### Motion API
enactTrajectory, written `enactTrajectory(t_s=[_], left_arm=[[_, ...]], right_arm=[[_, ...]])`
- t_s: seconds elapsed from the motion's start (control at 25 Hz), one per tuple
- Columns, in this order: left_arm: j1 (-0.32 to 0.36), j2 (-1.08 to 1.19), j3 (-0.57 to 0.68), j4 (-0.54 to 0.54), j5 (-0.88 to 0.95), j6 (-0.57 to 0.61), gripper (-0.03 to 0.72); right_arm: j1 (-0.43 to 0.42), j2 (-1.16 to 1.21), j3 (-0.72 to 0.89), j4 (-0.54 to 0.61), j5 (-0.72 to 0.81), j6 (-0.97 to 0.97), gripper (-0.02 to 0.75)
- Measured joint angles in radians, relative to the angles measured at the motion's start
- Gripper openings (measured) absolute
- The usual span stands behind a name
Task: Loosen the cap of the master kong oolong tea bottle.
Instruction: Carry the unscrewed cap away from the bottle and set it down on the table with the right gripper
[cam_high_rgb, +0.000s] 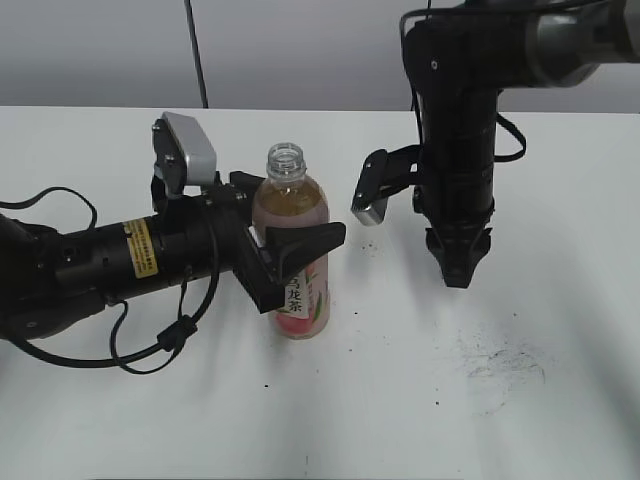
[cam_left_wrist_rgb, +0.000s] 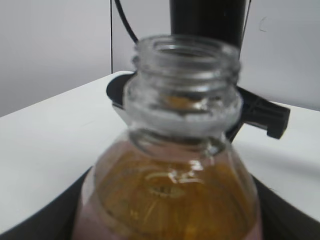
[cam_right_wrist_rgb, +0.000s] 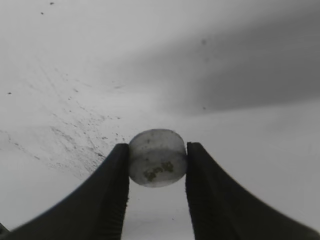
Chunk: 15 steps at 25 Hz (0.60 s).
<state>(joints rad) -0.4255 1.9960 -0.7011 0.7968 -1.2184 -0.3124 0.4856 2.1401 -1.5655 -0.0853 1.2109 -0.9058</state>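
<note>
The master kong oolong tea bottle (cam_high_rgb: 292, 250) stands upright on the white table with its neck open and no cap on it. My left gripper (cam_high_rgb: 285, 255) is shut around the bottle's body from the left. In the left wrist view the open threaded neck (cam_left_wrist_rgb: 184, 85) fills the frame above the amber tea. My right gripper (cam_high_rgb: 458, 275) points down over the table to the right of the bottle. In the right wrist view it (cam_right_wrist_rgb: 157, 160) is shut on the light-grey cap (cam_right_wrist_rgb: 157, 156), held between both fingertips above the table.
The white table (cam_high_rgb: 400, 400) runs to a grey back wall. Dark scuff marks (cam_high_rgb: 500, 365) lie on the table at the front right. A dark cable (cam_high_rgb: 195, 50) hangs down the wall behind the bottle.
</note>
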Motion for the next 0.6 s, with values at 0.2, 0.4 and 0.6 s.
enactTrajectory(t_s=[0.2,0.4,0.6], left_arm=[[0.000,0.000,0.000,0.000,0.000,0.000,0.445],[0.000,0.000,0.000,0.000,0.000,0.000,0.445],[0.000,0.000,0.000,0.000,0.000,0.000,0.445]], right_arm=[[-0.005,0.037,0.005,0.062,0.000,0.035,0.273],[-0.005,0.075,0.005,0.070,0.000,0.074,0.274],[-0.005,0.091,0.006,0.071,0.001,0.103,0.318]])
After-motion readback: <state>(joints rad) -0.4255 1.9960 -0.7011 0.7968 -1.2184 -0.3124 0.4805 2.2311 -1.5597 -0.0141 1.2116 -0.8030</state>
